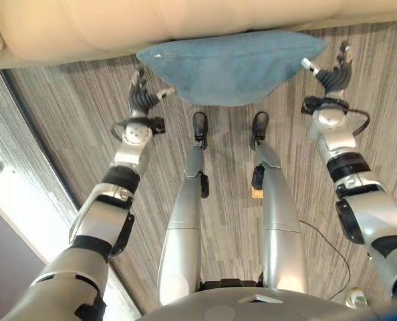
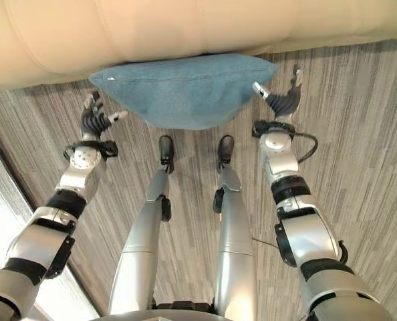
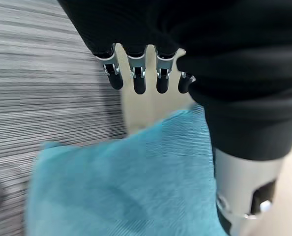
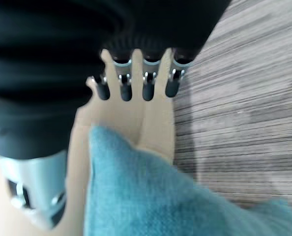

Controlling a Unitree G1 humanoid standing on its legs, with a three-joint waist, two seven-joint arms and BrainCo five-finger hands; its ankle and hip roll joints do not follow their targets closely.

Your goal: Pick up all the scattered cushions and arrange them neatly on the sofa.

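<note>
A plain teal-blue cushion (image 1: 232, 67) lies against a cream sofa (image 1: 152, 23) on a grey-brown, finely streaked floor (image 1: 71, 107).

Blue cushion (image 2: 185, 90) against cream sofa (image 2: 185, 30) on striped floor (image 2: 359, 134), left robot hand (image 2: 95, 120) and right robot hand (image 2: 283, 100) open beside its ends

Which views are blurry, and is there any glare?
Left wrist view: the cushion and hand look soft, out of focus. Right wrist view: same blur on its hand. Left eye view: bright glare on the floor at lower left; the sofa looks sharp.
</note>
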